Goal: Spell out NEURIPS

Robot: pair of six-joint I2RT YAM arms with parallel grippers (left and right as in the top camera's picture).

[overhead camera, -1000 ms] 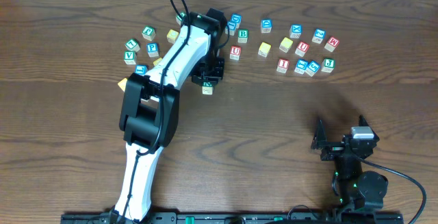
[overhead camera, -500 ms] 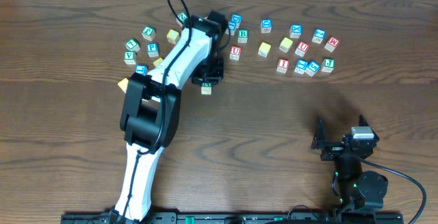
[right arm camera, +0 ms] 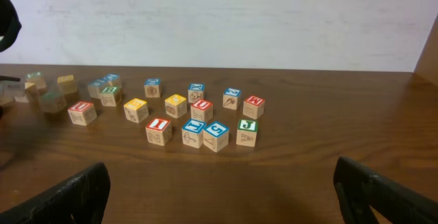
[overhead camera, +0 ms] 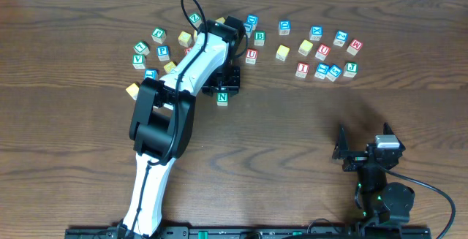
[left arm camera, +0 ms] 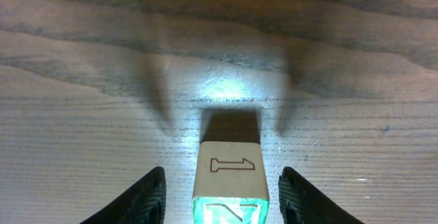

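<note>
The green N cube (overhead camera: pixel 222 98) stands on the table just in front of my left gripper (overhead camera: pixel 222 90). In the left wrist view the N cube (left arm camera: pixel 229 176) sits between the open jaws of my left gripper (left arm camera: pixel 222 207), with a gap on each side. Along the back of the table lie a red U cube (overhead camera: pixel 251 55), a red I cube (overhead camera: pixel 303 69), a blue P cube (overhead camera: pixel 162 52) and a yellow-topped cube (overhead camera: pixel 283 52). My right gripper (overhead camera: pixel 364 145) rests open at the front right, holding nothing.
More letter cubes are scattered at the back: a green B (overhead camera: pixel 259 38), a green V (overhead camera: pixel 139 61), a green J (overhead camera: pixel 351 68) and a second red U (overhead camera: pixel 323 50). The left arm (overhead camera: pixel 164 115) reaches diagonally over the left-hand cluster and hides some cubes.
My left gripper has opened and let go of the N cube, which now stands on the table slightly nearer the front. The right arm has not moved.
</note>
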